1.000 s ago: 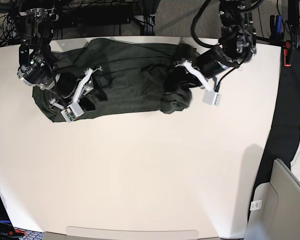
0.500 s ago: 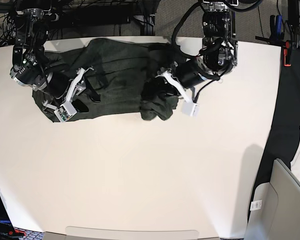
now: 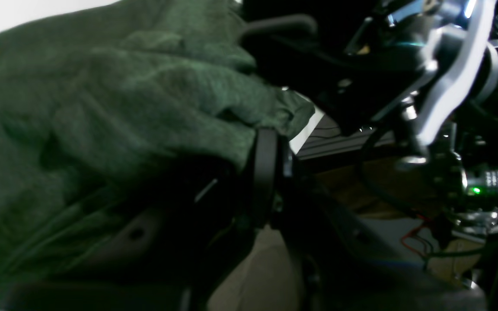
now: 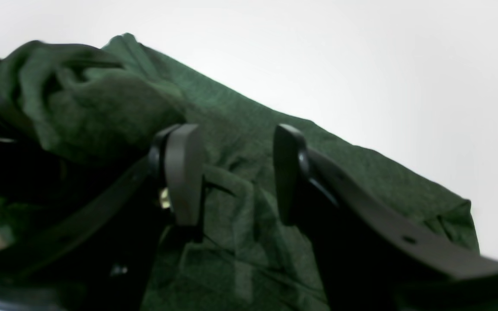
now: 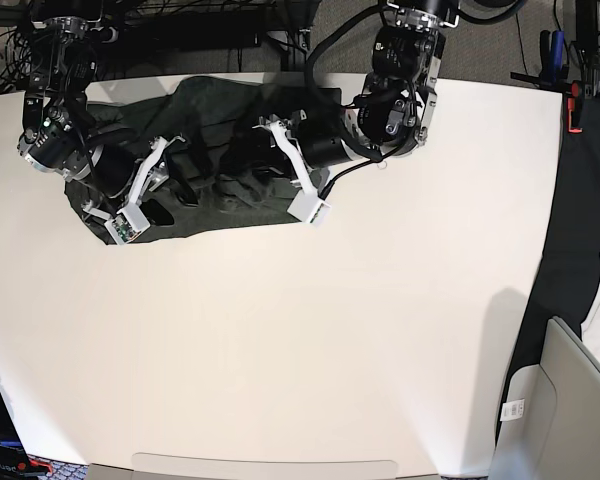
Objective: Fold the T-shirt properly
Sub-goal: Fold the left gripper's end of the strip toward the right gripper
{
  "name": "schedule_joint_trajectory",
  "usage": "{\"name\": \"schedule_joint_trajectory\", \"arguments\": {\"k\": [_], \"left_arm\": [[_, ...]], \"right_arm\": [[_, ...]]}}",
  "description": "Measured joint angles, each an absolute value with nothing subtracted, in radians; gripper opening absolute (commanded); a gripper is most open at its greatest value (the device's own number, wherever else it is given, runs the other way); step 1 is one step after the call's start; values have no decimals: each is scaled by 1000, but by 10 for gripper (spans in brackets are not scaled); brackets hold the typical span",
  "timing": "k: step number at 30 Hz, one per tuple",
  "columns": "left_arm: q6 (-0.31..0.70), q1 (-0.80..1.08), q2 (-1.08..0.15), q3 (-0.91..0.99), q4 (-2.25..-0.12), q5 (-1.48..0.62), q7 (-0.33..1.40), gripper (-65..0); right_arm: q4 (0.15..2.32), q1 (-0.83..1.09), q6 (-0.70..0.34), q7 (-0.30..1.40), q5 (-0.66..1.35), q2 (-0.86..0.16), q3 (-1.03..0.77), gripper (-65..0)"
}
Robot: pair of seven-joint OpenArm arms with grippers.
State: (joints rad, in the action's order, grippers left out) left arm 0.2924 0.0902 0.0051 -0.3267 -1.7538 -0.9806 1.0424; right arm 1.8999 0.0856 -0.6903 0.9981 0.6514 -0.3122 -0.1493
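The dark olive-green T-shirt (image 5: 220, 110) lies bunched along the far left part of the white table (image 5: 300, 330). My left gripper (image 5: 242, 165), on the arm at the base view's right, is shut on a gathered end of the T-shirt. It holds that end over the middle of the garment. In the left wrist view the T-shirt (image 3: 102, 108) bulges over the left gripper (image 3: 260, 147). My right gripper (image 5: 180, 175) stands part open well above the T-shirt's left part. The right wrist view shows the right gripper (image 4: 236, 172) with wrinkled T-shirt (image 4: 240, 125) below the gap between its pads.
Cables and black equipment (image 5: 180, 30) crowd the table's far edge. A red-handled tool (image 5: 575, 105) sits past the right edge. A grey container (image 5: 560, 400) stands off the table's near right corner.
My left arm has swung toward the base view's left, dragging the T-shirt's right end over the garment's middle. The right arm has barely shifted and stays part open.
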Motion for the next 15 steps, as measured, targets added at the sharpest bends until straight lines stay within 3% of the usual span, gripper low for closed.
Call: {"name": "schedule_joint_trajectory", "arguments": {"k": [8,15], "left_arm": [[288,38,0,-321,-1721,-974,1037,-431],[285,30,-86,-313,-1745,-977,1044,-390]], "right_arm": [[1900,86,-692,998,654,-310,-149,-403],[1900,86,-692,997,689,-310,-149,-403]]}}
